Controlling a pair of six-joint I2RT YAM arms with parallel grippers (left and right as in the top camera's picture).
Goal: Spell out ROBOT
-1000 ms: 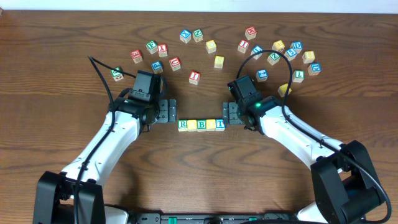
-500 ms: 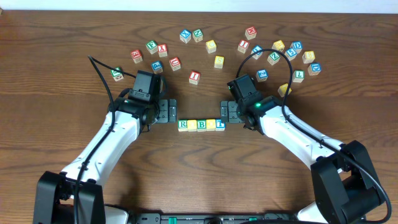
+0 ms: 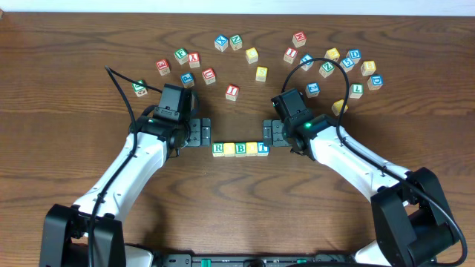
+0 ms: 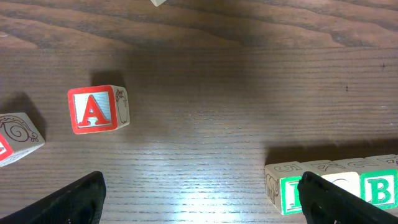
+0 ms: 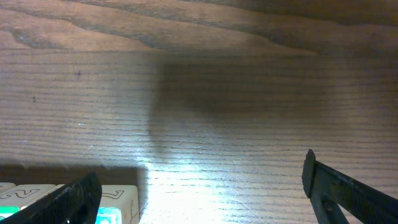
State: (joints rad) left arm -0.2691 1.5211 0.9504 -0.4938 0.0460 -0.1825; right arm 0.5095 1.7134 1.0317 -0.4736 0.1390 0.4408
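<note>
at the near middle of the brown wooden table (image 3: 237,200), a row of five small wooden letter cubes (image 3: 240,149) is lying, showing r, b and t; the other two faces are too small to read. the black left gripper (image 3: 205,133) is sitting just beside the r end, fingers spread apart and empty, and the black right gripper (image 3: 269,135) is doing likewise at the t end. farther back, loose coloured letter cubes (image 3: 232,91) are lying scattered.

The surface (image 3: 245,208) is dark grained wood with a soft sheen; the blocks (image 3: 240,149) look like pale painted wood.
</note>
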